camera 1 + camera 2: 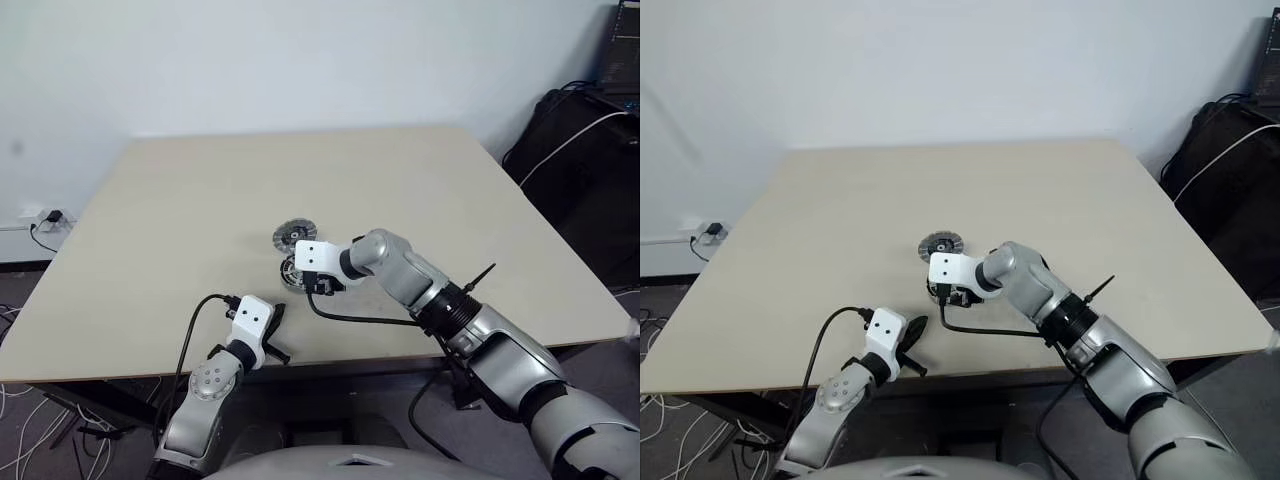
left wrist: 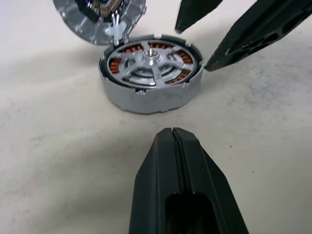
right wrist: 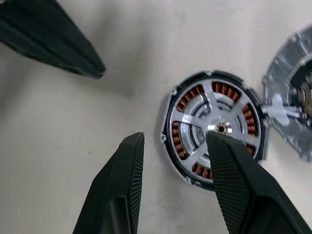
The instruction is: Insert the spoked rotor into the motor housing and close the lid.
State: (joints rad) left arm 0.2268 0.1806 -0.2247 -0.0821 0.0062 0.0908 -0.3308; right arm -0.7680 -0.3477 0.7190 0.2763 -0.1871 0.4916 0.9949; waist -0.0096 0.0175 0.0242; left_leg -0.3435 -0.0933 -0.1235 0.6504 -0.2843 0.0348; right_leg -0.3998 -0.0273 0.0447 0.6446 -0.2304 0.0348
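Observation:
The round silver motor housing [image 2: 151, 92] stands on the table with the spoked rotor [image 2: 151, 61] seated inside it, copper windings showing between the spokes. The lid [image 2: 100, 17], a silver disc with its dark inner face up, lies on the table touching the housing's far rim. My right gripper [image 3: 173, 141] hangs open just above the housing [image 3: 214, 129], one finger [image 3: 234, 180] over the rotor, the other beside the rim, holding nothing. My left gripper [image 2: 173, 134] is shut and empty, low over the table a short way nearer than the housing.
The beige table [image 1: 200, 220] spreads wide around the parts; its near edge runs just below my left gripper [image 1: 276, 316]. Black equipment and cables [image 1: 590, 150] stand off the table at the far right. A wall socket with cables [image 1: 45, 220] sits at the left.

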